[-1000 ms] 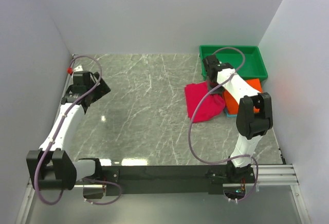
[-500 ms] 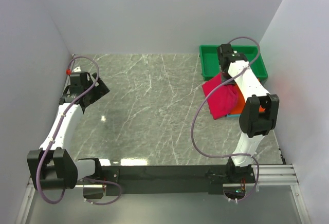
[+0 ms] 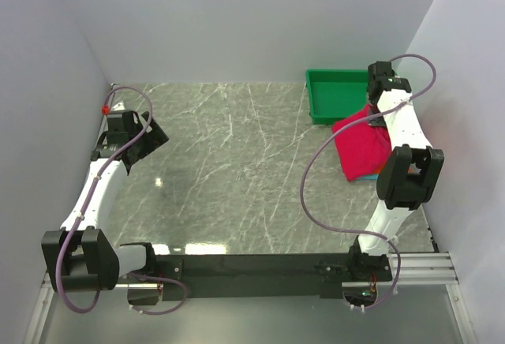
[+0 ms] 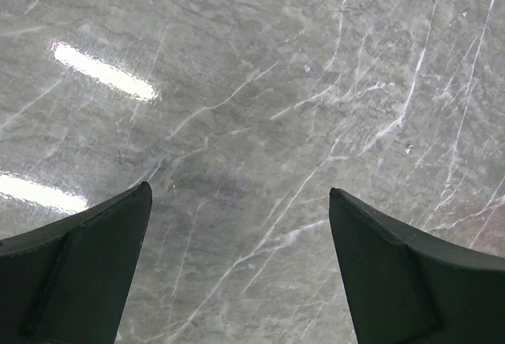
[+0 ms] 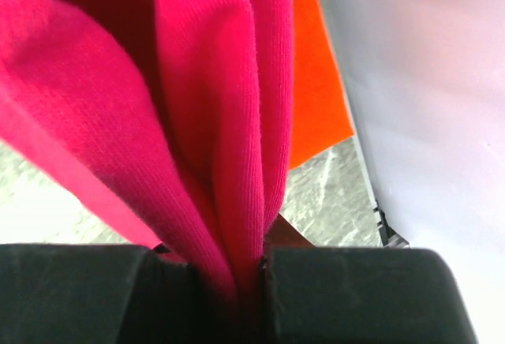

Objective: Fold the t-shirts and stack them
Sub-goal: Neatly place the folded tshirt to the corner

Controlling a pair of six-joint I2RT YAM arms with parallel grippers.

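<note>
My right gripper (image 3: pixel 378 115) is shut on a bunched edge of the crimson-pink t-shirt (image 3: pixel 359 147) and holds it up at the far right, just in front of the tray. The cloth hangs and drapes toward me over the stack. In the right wrist view the pink folds (image 5: pixel 213 123) are pinched between my fingers (image 5: pixel 237 274), with the orange t-shirt (image 5: pixel 316 84) lying flat below. A thin teal edge (image 3: pixel 368 177) shows under the pink cloth. My left gripper (image 3: pixel 150 135) is open and empty over bare marble at the far left (image 4: pixel 239 194).
The green plastic tray (image 3: pixel 335 95) stands at the back right corner. The right wall is close beside the right arm. White walls close in the left and back sides of the marble table (image 3: pixel 229 162).
My right gripper has carried the pink shirt to the right and toward the back, from the table beside the orange shirt to over it. The left arm has barely moved.
</note>
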